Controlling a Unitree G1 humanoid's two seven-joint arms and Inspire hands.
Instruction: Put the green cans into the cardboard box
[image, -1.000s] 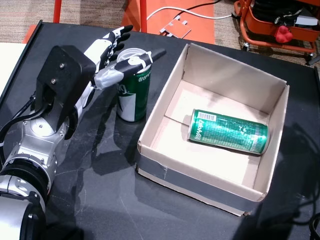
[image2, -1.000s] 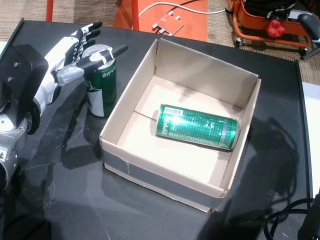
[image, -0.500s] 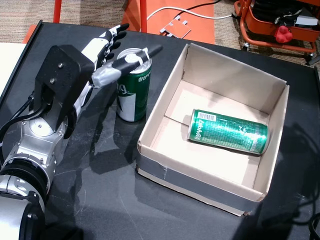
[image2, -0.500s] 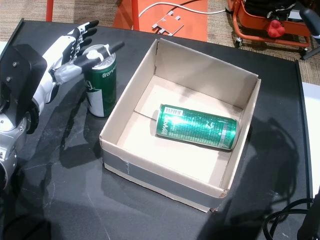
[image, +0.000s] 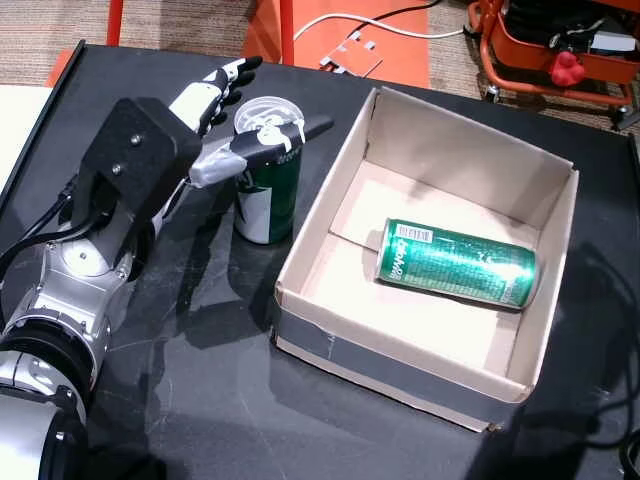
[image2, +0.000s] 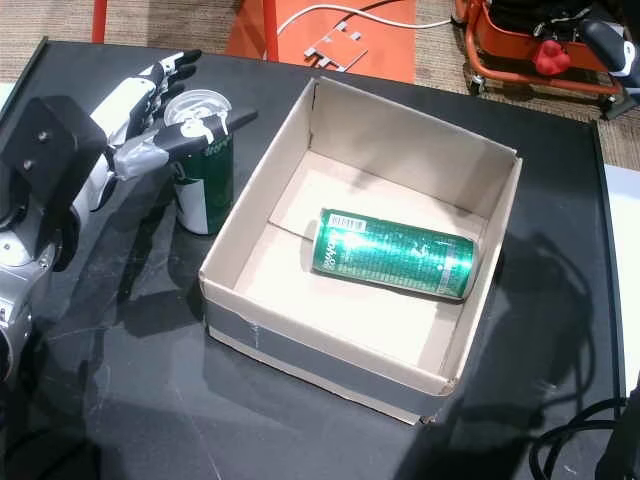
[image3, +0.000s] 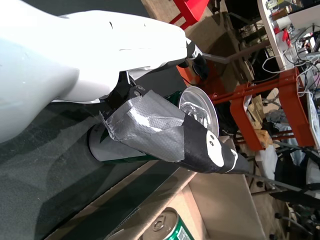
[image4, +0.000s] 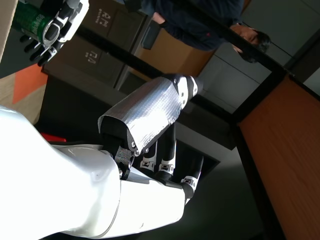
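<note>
Left to right, head views. Left hand (image: 215, 125): fingers spread, not closed on anything; thumb lies across the rim of the standing can (image: 266, 175), other fingers (image2: 160, 75) stretched out behind it on the far side. No grasp yet, by the look of it. The can stands upright on the black desk (image: 200, 400), just beside the outer left wall of the cardboard box (image: 400, 360), top already opened (pull tab up in the left wrist view (image3: 197, 107)).

Box interior: second can (image: 455, 263) lies on its side on the box floor, toward the right wall, barcode end facing left. One can in, one to go.

Right hand (image4: 150, 150): seen in its own wrist view and partly at the top right edge of one head view, away from the desk, fingers loosely curled, holding nothing.

Handling, as judged: thin aluminium, stiff along its axis but dents under a hard squeeze; smooth printed wall, prob. slippery; likely light if emptied. Best hold is around the mid-body, thumb opposite the fingers, w/ moderate force. Rim contact alone would tip it. Keep it upright while lifting over the box wall.
</note>
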